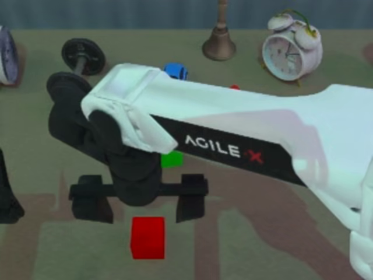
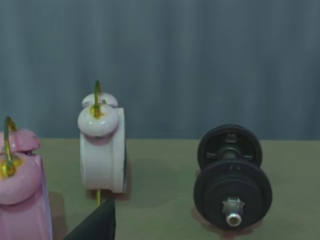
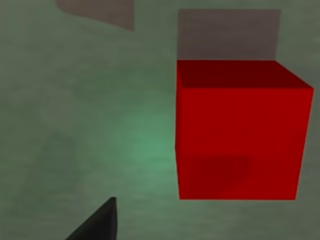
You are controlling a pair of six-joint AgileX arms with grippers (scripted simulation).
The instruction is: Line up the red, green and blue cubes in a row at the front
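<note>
The red cube [image 1: 147,237] sits on the table near the front edge and fills much of the right wrist view [image 3: 240,132]. My right gripper [image 1: 143,213] hovers just behind it, open wide, its two black fingers set farther apart than the cube is wide and holding nothing. One fingertip [image 3: 105,220] shows in the right wrist view. The green cube [image 1: 172,158] peeks out from under the right arm. The blue cube is hidden. A small blue thing [image 1: 176,71] shows behind the arm; I cannot tell what it is. My left gripper [image 1: 7,204] stays parked at the left edge.
At the back stand a black dumbbell [image 1: 81,55], a brass bell [image 1: 220,41] and a white alarm clock [image 1: 291,49]. Another clock [image 1: 6,55] sits at the far left. A small red bit [image 1: 234,87] shows behind the arm. The left wrist view shows the dumbbell [image 2: 232,182] and two clocks.
</note>
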